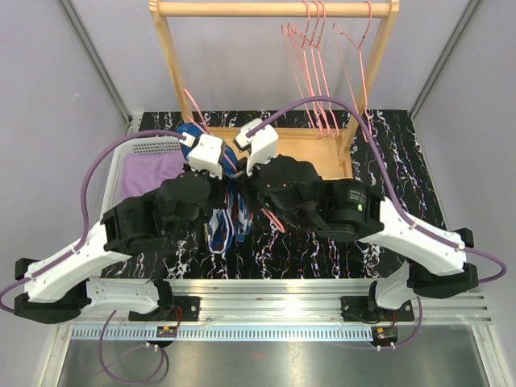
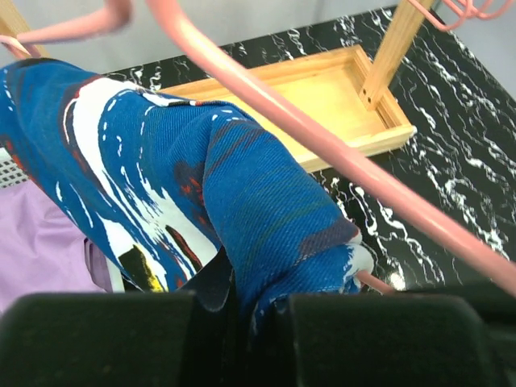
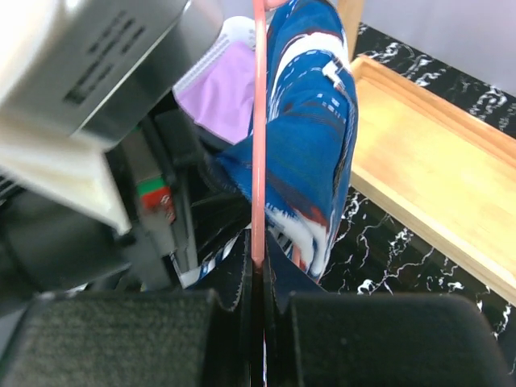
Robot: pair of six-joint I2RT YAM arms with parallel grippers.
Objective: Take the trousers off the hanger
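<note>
The dark blue trousers (image 2: 201, 177) with white, red and yellow splashes hang over a pink wire hanger (image 2: 339, 153). My left gripper (image 2: 250, 310) is shut on a fold of this cloth. My right gripper (image 3: 258, 278) is shut on the hanger's pink rod (image 3: 259, 121), with the blue trousers (image 3: 314, 121) just right of it. In the top view both wrists meet mid-table and the blue trousers (image 1: 230, 219) hang between them; the fingertips are hidden there. The lilac trousers (image 1: 149, 173) lie in the white basket at the left.
A wooden rack stands at the back, its base tray (image 1: 318, 153) just behind my wrists and its rail (image 1: 274, 10) holding several pink hangers (image 1: 318, 72). The white basket (image 1: 149, 146) sits at the table's left. The table top (image 1: 403, 161) is black marble-patterned.
</note>
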